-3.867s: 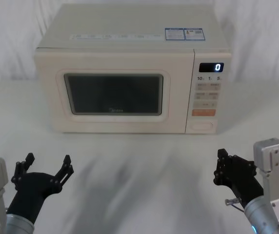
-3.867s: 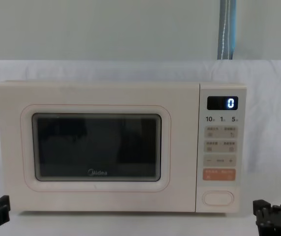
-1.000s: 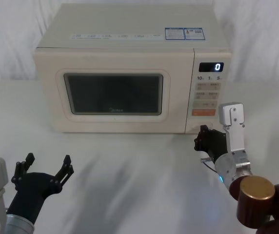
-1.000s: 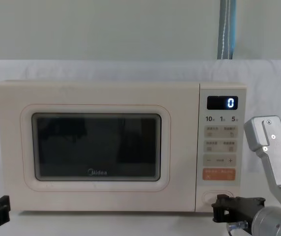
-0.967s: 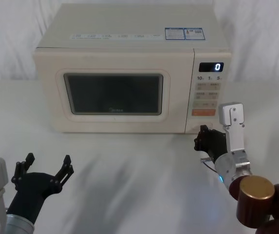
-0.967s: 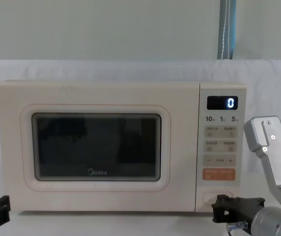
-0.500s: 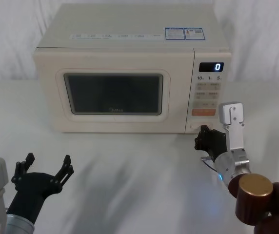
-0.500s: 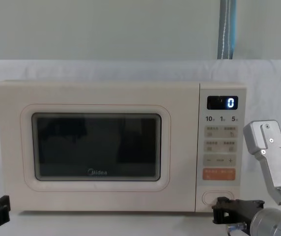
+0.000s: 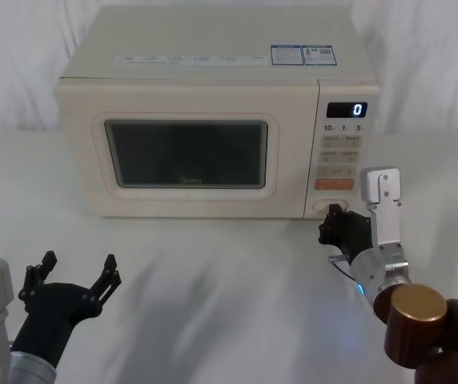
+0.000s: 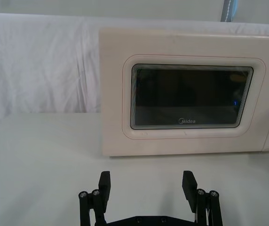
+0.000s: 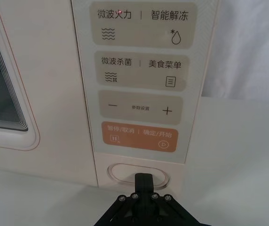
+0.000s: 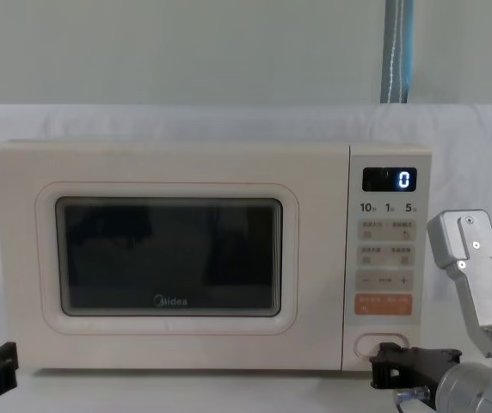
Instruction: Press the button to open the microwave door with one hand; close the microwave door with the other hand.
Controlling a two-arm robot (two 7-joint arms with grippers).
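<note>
A: Where's the microwave (image 9: 213,120)?

B: At the back of the white counter (image 9: 213,288), facing the robot. Its door (image 12: 173,258) sits flush with the front, fully closed, and the display (image 12: 390,179) reads a white "0".

A: And the button (image 11: 137,173)?

B: At the bottom of the control panel, under the orange key (image 11: 137,136). In the right wrist view it's the wide cream pill shape, lowest on the panel.

A: Which arm is at it?

B: The right one. The right pincer (image 9: 333,222) is at the microwave's lower right corner, level with the button. In the right wrist view its black tip (image 11: 144,180) overlaps the lower edge of the button, at its middle. I can't tell whether it is pressing in or only touching.

A: Are its fingers apart or together?

B: Together, as far as the right wrist view shows: they come to a single narrow tip at the button.

A: And the left arm?

B: Parked low near the robot, well apart from the microwave. The left pincer (image 10: 147,186) has its two fingers wide apart with nothing between them, pointing toward the door over bare counter.
</note>
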